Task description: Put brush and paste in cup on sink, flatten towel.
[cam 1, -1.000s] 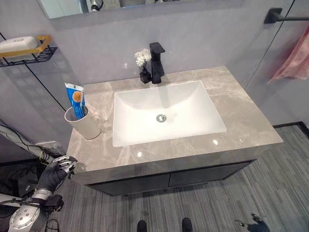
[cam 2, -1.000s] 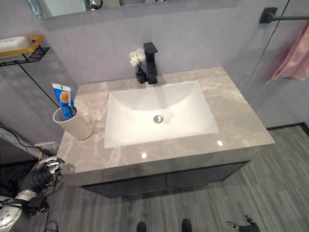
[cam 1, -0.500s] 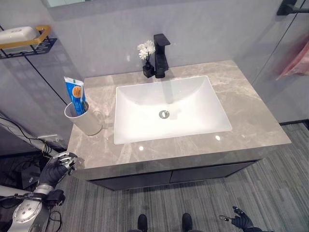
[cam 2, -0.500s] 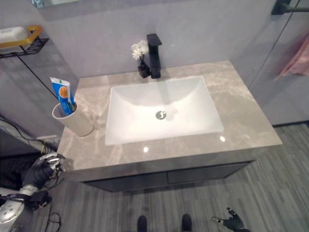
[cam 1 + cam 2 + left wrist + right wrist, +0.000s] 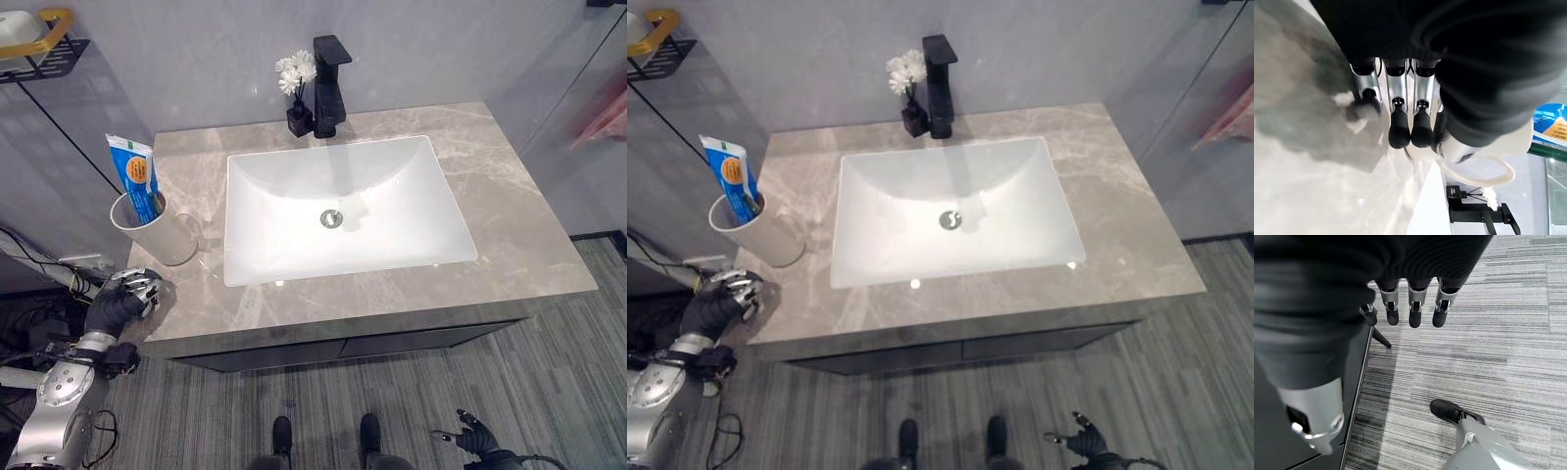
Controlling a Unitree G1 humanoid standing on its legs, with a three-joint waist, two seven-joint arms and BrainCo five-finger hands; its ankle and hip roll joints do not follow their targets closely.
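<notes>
Presently the white cup (image 5: 157, 230) stands upright on the grey marble worktop (image 5: 529, 235), near its left edge and just left of the white basin (image 5: 343, 211). A blue toothpaste tube (image 5: 134, 176) stands upright in the cup, its upper part rising above the rim; a thin dark-green item beside it in the cup cannot be identified with certainty as the brush. The cup's handle faces the basin.

The left hand (image 5: 122, 302) sits at the front-left corner of the worktop, just in front of the cup and apart from it. Its fingers (image 5: 1399, 132) are curled nearly shut, tips down toward the stone, and grip nothing. The right hand (image 5: 475, 438) hangs low over the striped grey floor (image 5: 578, 392), well clear of the worktop, fingers (image 5: 1415, 316) loosely extended and empty.

A black tap (image 5: 330, 88) stands at the rear of the basin, with a small dark vase of white flowers (image 5: 297, 83) just beside it on its left. A pink towel (image 5: 602, 117) hangs at the right wall, well apart from the worktop. A black wire shelf (image 5: 44, 54) is fixed to the left wall, above the cup.
</notes>
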